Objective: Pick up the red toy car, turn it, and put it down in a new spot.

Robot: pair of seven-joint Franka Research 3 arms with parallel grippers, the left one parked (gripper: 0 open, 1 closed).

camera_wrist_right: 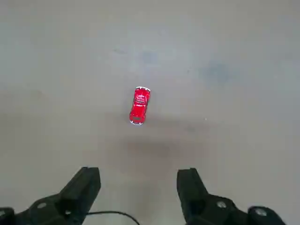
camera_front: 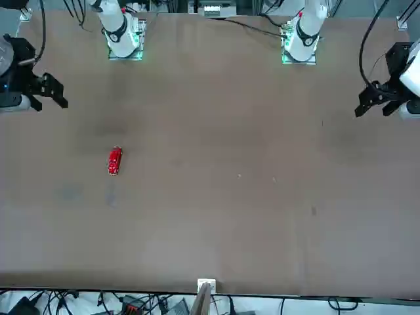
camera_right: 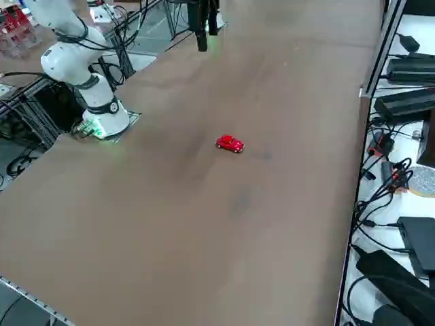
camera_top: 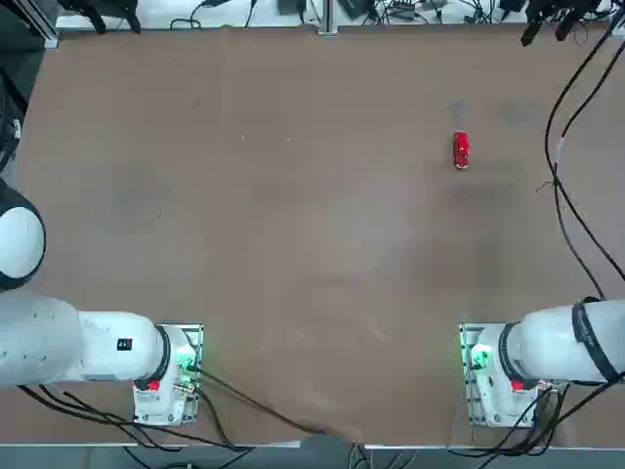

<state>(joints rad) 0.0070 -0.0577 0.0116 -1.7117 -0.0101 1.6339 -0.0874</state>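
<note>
The right gripper (camera_wrist_right: 139,187) is held spread wide with nothing in it, hovering high above the table (camera_top: 293,244) with the red toy car (camera_wrist_right: 139,105) well clear below. The car sits alone toward the far right of the table in the top view, long axis running near-to-far; which end is the front can't really be told. It'd probably be handled as light, rigid and a bit slick, best pinched across its narrow sides mid-body.

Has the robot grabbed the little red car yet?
Not yet. Nothing looks done: the red toy car sits alone on the table. The right pincer is open and empty, hanging high above the table with the car in its sight. Grabbing, turning and putting it somewhere new are all left.
</note>
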